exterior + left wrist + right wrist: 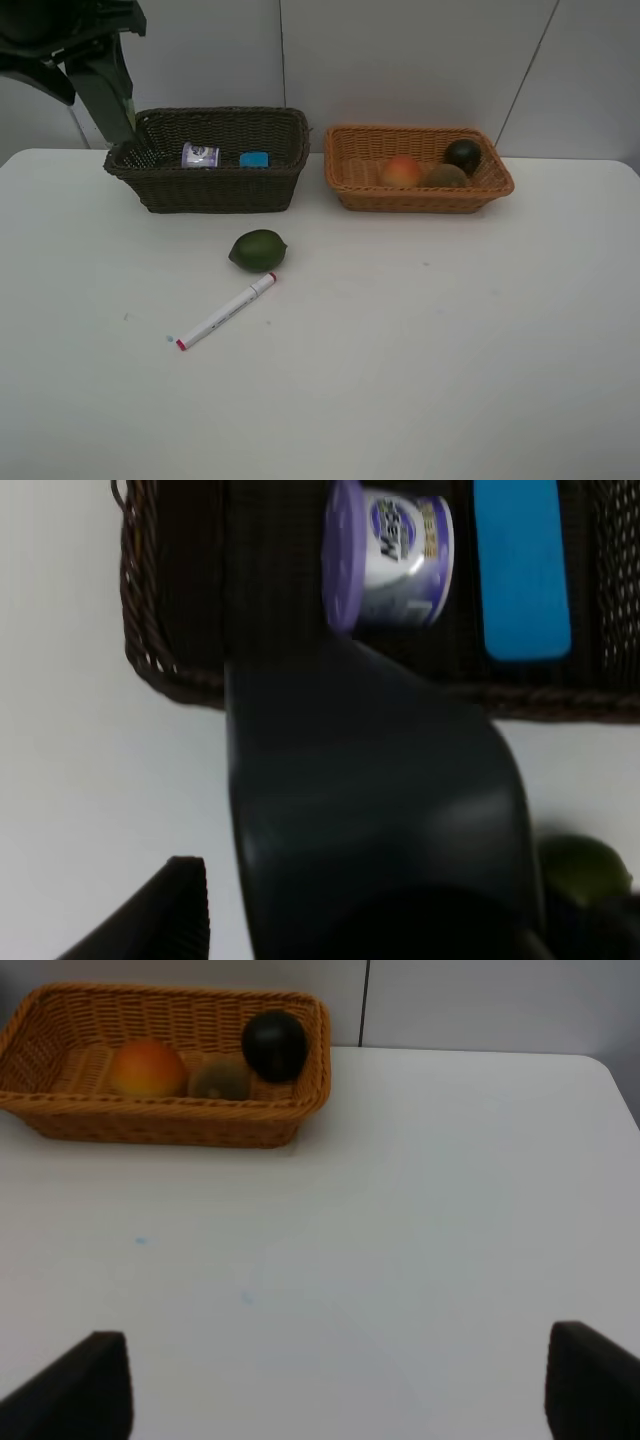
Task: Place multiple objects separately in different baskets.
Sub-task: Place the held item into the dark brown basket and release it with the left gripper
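Dark green bottle point(104, 88) over dark brown basket point(215, 190)
Left hand point(380, 920) pinches the bottle above the basket's left end; right hand point(340, 1380) hangs spread above the surface point(420, 350).

Setting: a robot test bench, most likely in a laboratory, though little of the room shows.

Evidence:
- A plain white worktop point(450, 350) is backed by pale wall panels point(400, 60) with straight seams.
- A black robot arm point(60, 35) hangs over the worktop's far left corner.
- A dark brown basket point(200, 190) and an orange-tan basket point(420, 197) stand side by side along the far edge.
- They hold unrelated sample goods: a purple-lidded jar point(200, 155), a blue eraser point(254, 159) and a peach point(401, 171).
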`<action>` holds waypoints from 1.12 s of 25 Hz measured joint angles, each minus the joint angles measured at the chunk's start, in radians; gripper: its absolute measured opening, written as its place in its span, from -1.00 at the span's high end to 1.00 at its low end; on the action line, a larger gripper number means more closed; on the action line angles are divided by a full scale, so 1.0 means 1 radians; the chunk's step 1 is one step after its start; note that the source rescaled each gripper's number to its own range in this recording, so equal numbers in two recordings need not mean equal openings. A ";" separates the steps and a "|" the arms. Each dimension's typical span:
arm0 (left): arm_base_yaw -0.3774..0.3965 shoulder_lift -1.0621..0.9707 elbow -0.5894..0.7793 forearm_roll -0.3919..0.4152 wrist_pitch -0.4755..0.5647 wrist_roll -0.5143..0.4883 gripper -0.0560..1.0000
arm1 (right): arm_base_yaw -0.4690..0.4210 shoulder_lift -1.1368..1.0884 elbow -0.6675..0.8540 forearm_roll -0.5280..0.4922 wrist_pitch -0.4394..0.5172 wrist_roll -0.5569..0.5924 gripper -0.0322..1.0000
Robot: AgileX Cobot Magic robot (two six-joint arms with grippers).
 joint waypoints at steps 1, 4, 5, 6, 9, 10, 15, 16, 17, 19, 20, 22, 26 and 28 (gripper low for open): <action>0.000 0.018 -0.028 0.014 0.000 0.003 -0.46 | 0.000 0.000 0.000 0.000 0.000 0.000 -1.00; 0.000 0.094 -0.104 0.047 -0.007 0.015 -0.46 | 0.000 0.000 0.000 0.000 0.000 0.000 -1.00; 0.000 0.117 -0.130 0.056 -0.016 0.021 -0.46 | 0.000 0.000 0.000 0.000 0.000 0.000 -1.00; 0.000 0.146 -0.150 0.066 -0.026 0.025 -0.46 | 0.000 0.000 0.000 0.000 0.000 0.000 -1.00; 0.000 0.200 -0.197 0.087 -0.057 0.028 -0.46 | 0.000 0.000 0.000 0.000 0.000 0.000 -1.00; 0.000 0.226 -0.217 0.097 -0.072 0.029 -0.46 | 0.000 0.000 0.000 0.000 0.000 0.000 -1.00; 0.000 0.376 -0.315 0.118 -0.134 0.033 -0.46 | 0.000 0.000 0.000 0.000 0.000 0.000 -1.00; 0.000 0.397 -0.326 0.118 -0.137 0.036 -0.46 | 0.000 0.000 0.000 0.000 0.000 0.000 -1.00; 0.000 0.417 -0.332 0.118 -0.137 0.036 -0.46 | 0.000 0.000 0.000 0.000 0.000 0.000 -1.00; 0.000 0.448 -0.332 0.118 -0.138 0.036 -0.46 | 0.000 0.000 0.000 0.000 0.000 0.000 -1.00; 0.000 0.456 -0.332 0.118 -0.138 0.036 -0.46 | 0.000 0.000 0.000 0.000 0.000 0.000 -1.00; 0.000 0.465 -0.332 0.118 -0.138 0.036 -0.46 | 0.000 0.000 0.000 0.000 0.000 0.000 -1.00; 0.000 0.466 -0.337 0.118 -0.141 0.048 -0.46 | 0.000 0.000 0.000 0.000 0.000 0.000 -1.00; 0.000 0.466 -0.337 0.118 -0.141 0.050 -0.46 | 0.000 0.000 0.000 0.000 0.000 0.000 -1.00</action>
